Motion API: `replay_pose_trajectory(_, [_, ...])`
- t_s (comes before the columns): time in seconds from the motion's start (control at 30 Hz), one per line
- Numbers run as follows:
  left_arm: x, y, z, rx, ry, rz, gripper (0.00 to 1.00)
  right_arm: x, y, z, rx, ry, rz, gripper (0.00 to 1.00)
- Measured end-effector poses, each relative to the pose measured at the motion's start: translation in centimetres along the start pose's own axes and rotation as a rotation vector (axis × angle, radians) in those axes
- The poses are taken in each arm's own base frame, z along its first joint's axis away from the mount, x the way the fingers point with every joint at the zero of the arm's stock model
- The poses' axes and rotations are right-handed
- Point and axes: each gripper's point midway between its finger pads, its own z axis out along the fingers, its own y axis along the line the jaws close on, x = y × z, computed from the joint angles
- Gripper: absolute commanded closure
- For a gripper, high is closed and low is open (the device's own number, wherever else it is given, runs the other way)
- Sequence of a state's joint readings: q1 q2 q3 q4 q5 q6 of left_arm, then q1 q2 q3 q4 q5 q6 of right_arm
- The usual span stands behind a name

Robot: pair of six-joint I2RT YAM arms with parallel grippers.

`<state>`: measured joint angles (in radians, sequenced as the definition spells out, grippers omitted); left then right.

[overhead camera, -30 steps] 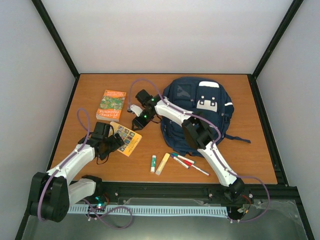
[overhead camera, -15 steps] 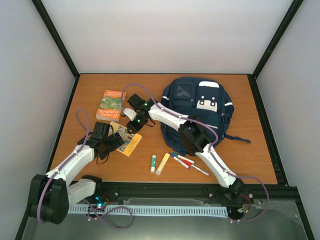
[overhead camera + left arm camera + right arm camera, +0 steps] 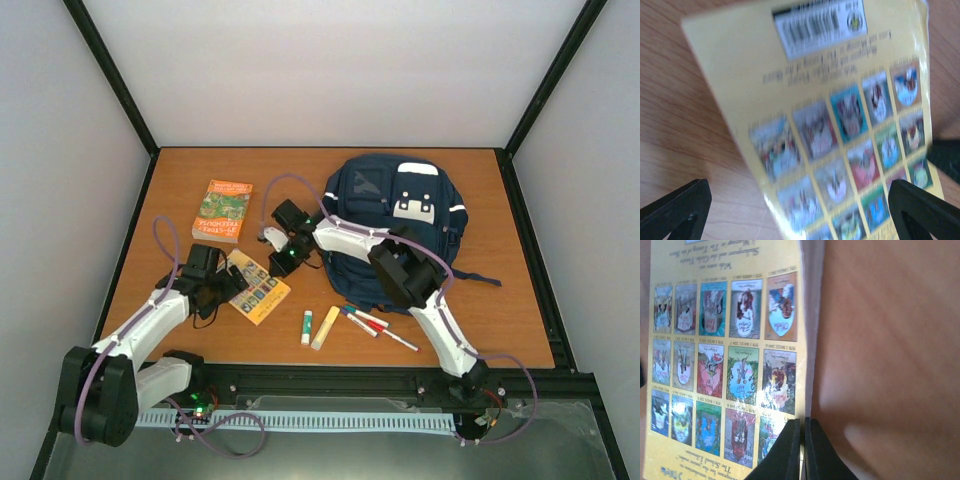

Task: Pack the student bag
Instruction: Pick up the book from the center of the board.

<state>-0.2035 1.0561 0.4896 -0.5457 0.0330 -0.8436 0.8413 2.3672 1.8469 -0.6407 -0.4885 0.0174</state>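
Nearby, yellow booklet [image 3: 262,288] left of student bag [image 3: 375,190], orange book [image 3: 223,210], pens [image 3: 372,325]

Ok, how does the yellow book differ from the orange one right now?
The yellow book shows a grid of small pictures; the orange book has one green illustration. The yellow one lies skewed between the open left gripper and the right gripper, which is shut at its edge; the orange one lies farther back, untouched. Both rest on the table.
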Motion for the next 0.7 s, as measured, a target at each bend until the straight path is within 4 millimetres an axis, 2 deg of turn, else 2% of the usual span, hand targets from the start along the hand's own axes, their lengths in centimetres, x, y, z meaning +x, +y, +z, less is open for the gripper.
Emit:
replay_pose_trajectory(0.17, [0.4,0.4,0.8,-0.019,0.02,-0.001,0.0,2.7,1.8,-0.4,-0.069,0.033,0.058,0.97])
replay_pose_trajectory(0.37, [-0.1,-0.1,1.1,0.002,0.003,0.0,0.01,4.4,4.1,-0.3,-0.111,0.075,0.082,0.97])
replay_pose_trajectory(0.57, [-1.0,-1.1,1.7,0.032,-0.02,0.01,0.04,5.0,4.4,-0.4,-0.105,0.101,0.1,0.97])
replay_pose_trajectory(0.7, [-1.5,-2.2,2.1,0.076,-0.022,0.027,0.09,5.3,4.3,-0.4,-0.101,0.117,0.106,0.97])
